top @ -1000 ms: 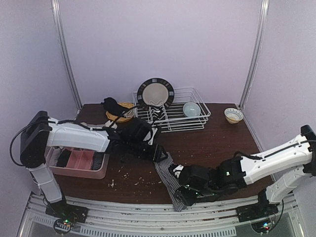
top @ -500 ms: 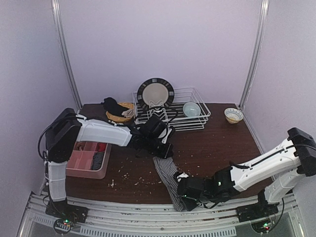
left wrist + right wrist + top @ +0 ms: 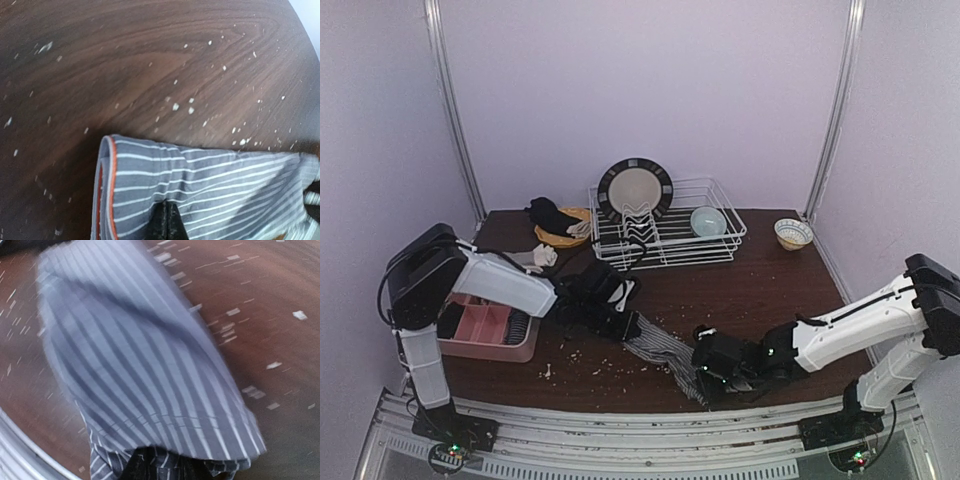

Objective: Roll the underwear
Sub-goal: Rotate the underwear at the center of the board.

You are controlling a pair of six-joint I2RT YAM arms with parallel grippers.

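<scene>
Plainly the rolling itself is not yet begun: the underwear (image 3: 658,350) shows as a long narrow band with no coil at either end, so at most the folding into a strip looks done, and the whole wind-up from one end to the other appears to be left. It sits toward 6 o'clock on the table (image 3: 770,290), close to the near edge, running from its 10 o'clock end to its 4 o'clock end. The left gripper (image 3: 628,326) is pinched tight on the 10 o'clock end; its wrist view shows the dark fingertips (image 3: 167,224) pressed together with the cloth between them. The right gripper (image 3: 705,368) takes the 4 o'clock end, and its wrist view shows the fabric gathered into a bunch at the narrowed jaws, so it seems to be gripping cloth as well, though blur hides the exact contact. The garment is thin, soft woven or knit cloth, grey with fine white stripes, limp and sagging into shallow folds, with an orange trim (image 3: 114,190) along one doubled edge. Beneath it the tabletop is dark, smooth wood grain, speckled with small pale crumbs (image 3: 582,352) that could get caught up in the roll.
</scene>
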